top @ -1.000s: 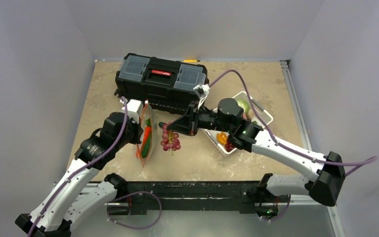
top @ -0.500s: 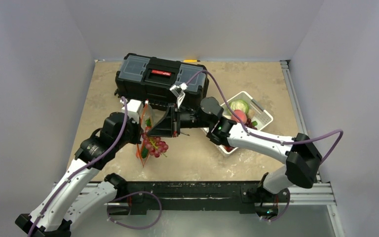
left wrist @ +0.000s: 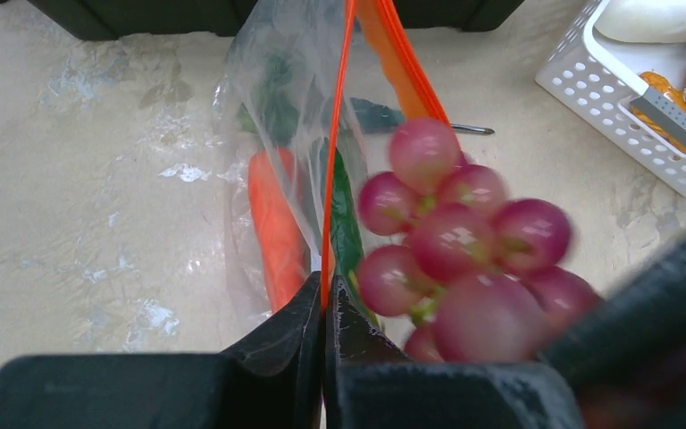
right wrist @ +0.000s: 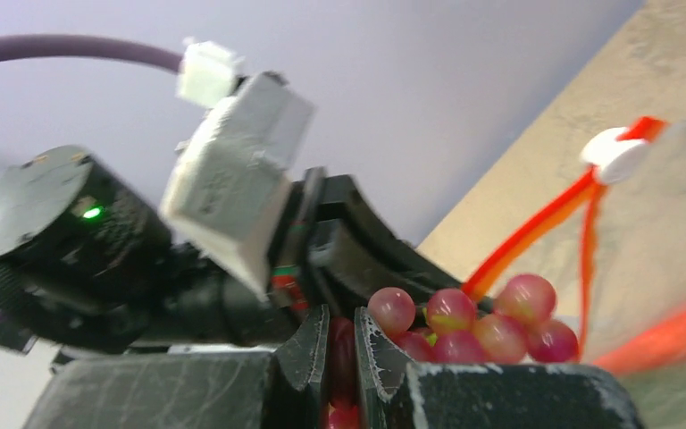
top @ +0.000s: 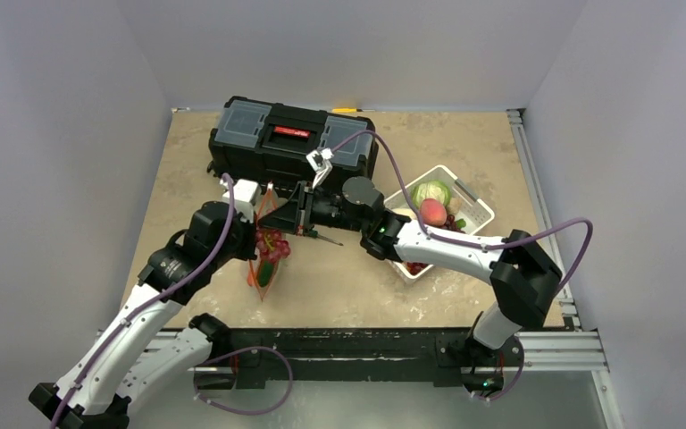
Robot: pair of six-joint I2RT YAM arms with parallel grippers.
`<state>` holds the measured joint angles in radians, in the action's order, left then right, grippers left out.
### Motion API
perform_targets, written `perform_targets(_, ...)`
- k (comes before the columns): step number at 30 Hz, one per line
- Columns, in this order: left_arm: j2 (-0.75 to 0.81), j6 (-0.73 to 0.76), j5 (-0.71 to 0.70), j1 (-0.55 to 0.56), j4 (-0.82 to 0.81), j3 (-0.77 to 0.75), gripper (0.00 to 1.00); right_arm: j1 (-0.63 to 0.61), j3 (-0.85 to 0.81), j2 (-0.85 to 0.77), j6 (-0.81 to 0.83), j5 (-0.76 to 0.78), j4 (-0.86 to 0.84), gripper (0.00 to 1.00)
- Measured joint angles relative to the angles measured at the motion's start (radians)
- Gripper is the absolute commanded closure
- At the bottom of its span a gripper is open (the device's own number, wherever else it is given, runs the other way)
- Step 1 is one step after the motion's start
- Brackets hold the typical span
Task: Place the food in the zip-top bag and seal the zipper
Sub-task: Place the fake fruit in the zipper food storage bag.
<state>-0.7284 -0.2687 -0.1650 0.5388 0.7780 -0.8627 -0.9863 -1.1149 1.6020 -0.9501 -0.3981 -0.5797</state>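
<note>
Jaws: left gripper (left wrist: 324, 288) pinched tight on zip-top bag (left wrist: 263, 107) rim, mouth held up; right gripper (right wrist: 342, 332) clamped on grape bunch (left wrist: 454, 250), hanging at open mouth. Bag slack, gap narrow: lower bunch straight between lips, not across them. Carrot (left wrist: 272, 223), cucumber (left wrist: 344, 219) already inside; aim beside them. Zipper (left wrist: 334, 152) unsealed: avoid snagging grapes on strip. Release only once bunch sits below rim.
</note>
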Motion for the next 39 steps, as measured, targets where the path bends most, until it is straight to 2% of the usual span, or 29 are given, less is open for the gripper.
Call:
perform_targets(10, 0.01, 0.0, 0.0, 0.0, 0.0, 0.0, 1.0, -0.02, -0.019, 0.023, 0.077, 0.267, 0.155, 1.0)
perform_targets(19, 0.026, 0.001, 0.001, -0.001, 0.013, 0.0, 1.0, -0.192, -0.108, 0.046, 0.187, 0.629, 0.344, 1.0)
perform_targets(22, 0.044, 0.0, 0.001, -0.001, 0.019, 0.001, 1.0, -0.214, -0.126, 0.053, 0.211, 0.724, 0.384, 1.0)
perform_targets(30, 0.055, 0.0, 0.001, -0.001, 0.011, 0.001, 1.0, -0.219, -0.136, 0.099, 0.273, 0.856, 0.494, 1.0)
perform_targets(36, 0.057, 0.0, 0.001, -0.001, 0.007, 0.001, 1.0, -0.237, -0.151, 0.099, 0.306, 0.896, 0.528, 1.0)
perform_targets(37, 0.055, 0.0, 0.001, -0.001, 0.007, 0.001, 1.0, -0.241, -0.156, 0.1, 0.308, 0.895, 0.528, 0.96)
perform_targets(39, 0.051, 0.0, 0.001, -0.001, 0.007, 0.001, 1.0, -0.25, -0.174, 0.106, 0.318, 0.877, 0.528, 0.8)
